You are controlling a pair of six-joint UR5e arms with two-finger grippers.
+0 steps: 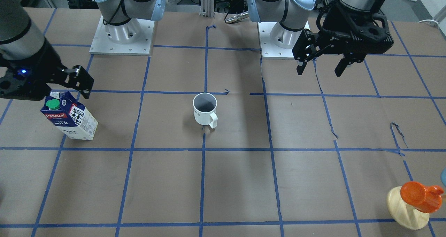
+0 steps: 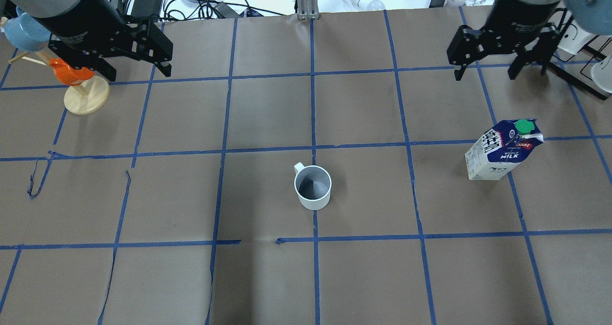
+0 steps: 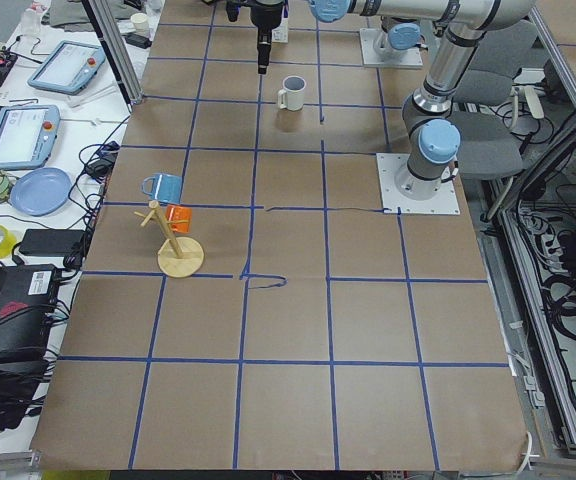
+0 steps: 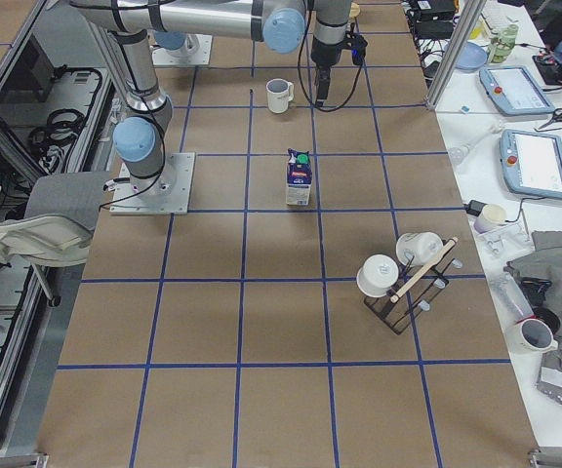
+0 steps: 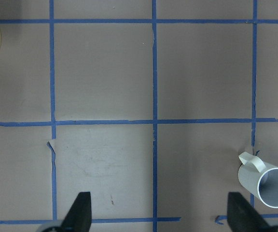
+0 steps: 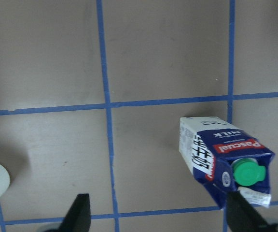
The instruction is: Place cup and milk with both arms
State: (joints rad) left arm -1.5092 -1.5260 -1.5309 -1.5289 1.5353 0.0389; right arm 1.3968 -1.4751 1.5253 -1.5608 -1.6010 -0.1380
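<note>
The white cup with a dark grey inside stands upright at the table's middle, handle toward the far side; it also shows in the front view. The navy and white milk carton with a green cap stands upright to the right. My left gripper is open and empty, high over the far left, well away from the cup. My right gripper is open and empty, above and beyond the milk.
A wooden mug tree with an orange cup and a blue cup stands well to the left of my left gripper. A rack of white mugs stands past the milk. The arm bases sit at the robot's edge.
</note>
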